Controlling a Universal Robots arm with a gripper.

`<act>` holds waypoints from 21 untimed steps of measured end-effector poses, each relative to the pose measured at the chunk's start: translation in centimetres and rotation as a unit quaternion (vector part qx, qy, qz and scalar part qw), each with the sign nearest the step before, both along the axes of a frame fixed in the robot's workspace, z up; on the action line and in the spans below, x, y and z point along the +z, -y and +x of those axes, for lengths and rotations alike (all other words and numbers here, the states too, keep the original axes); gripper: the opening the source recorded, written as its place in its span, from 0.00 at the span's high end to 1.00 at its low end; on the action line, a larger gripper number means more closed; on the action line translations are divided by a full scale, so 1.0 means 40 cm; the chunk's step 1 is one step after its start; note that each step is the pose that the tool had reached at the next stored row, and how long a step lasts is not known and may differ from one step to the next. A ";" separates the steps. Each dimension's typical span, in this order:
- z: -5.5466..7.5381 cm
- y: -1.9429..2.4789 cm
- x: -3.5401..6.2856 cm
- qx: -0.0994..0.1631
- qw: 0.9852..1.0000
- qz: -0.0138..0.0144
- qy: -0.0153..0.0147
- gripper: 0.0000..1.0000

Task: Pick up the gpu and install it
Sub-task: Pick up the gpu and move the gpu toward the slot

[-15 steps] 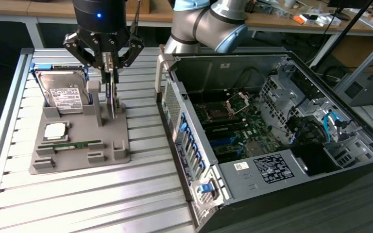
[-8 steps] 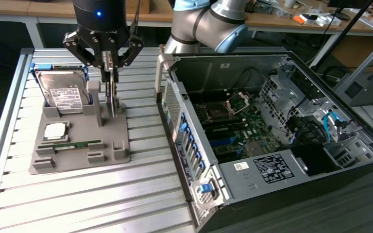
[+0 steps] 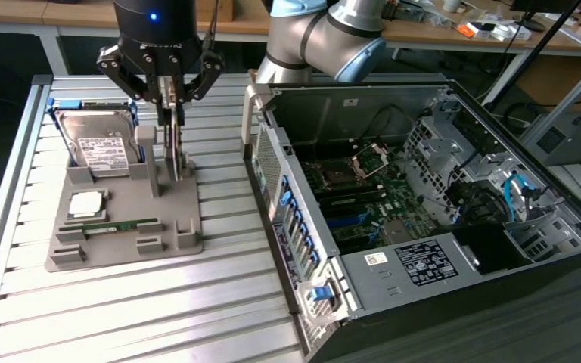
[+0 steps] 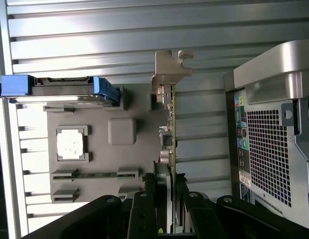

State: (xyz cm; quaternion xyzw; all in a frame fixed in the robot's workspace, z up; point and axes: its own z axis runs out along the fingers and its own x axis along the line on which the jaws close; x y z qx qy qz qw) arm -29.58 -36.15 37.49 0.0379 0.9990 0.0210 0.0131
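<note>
The gpu (image 3: 175, 147) stands on edge in the grey holder (image 3: 179, 240), a thin card seen edge-on. My gripper (image 3: 170, 102) hangs straight over it with its fingers closed on the card's upper edge. In the wrist view the gpu (image 4: 167, 124) runs away from the gripper (image 4: 164, 188) as a narrow green strip ending in a silver bracket (image 4: 169, 67). Black fingers (image 4: 146, 191) press it from both sides. I cannot tell whether the card's lower edge still rests in the holder's slot.
The holder also carries a hard drive (image 3: 104, 144), a processor chip (image 3: 87, 203) and a narrow RAM stick (image 3: 119, 224). An open computer case (image 3: 411, 189) lies on the exterior view's right, motherboard exposed. The slatted metal table (image 3: 169, 302) stretches in front.
</note>
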 end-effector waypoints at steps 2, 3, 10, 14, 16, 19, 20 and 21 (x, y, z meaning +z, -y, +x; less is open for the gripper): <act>0.000 0.000 0.002 0.000 1.000 0.000 0.000 0.73; 0.000 0.000 0.003 0.000 1.000 0.000 0.000 0.73; 0.000 0.000 0.013 0.000 1.000 0.000 0.000 0.73; 0.000 0.000 0.018 0.000 1.000 0.000 0.000 0.73; 0.000 0.000 0.020 0.000 1.000 0.000 0.000 0.73; 0.000 0.000 0.025 0.000 1.000 0.000 0.000 0.73; 0.000 0.000 0.026 0.000 1.000 0.000 0.000 0.73; 0.000 0.000 0.028 0.000 1.000 0.000 0.000 0.73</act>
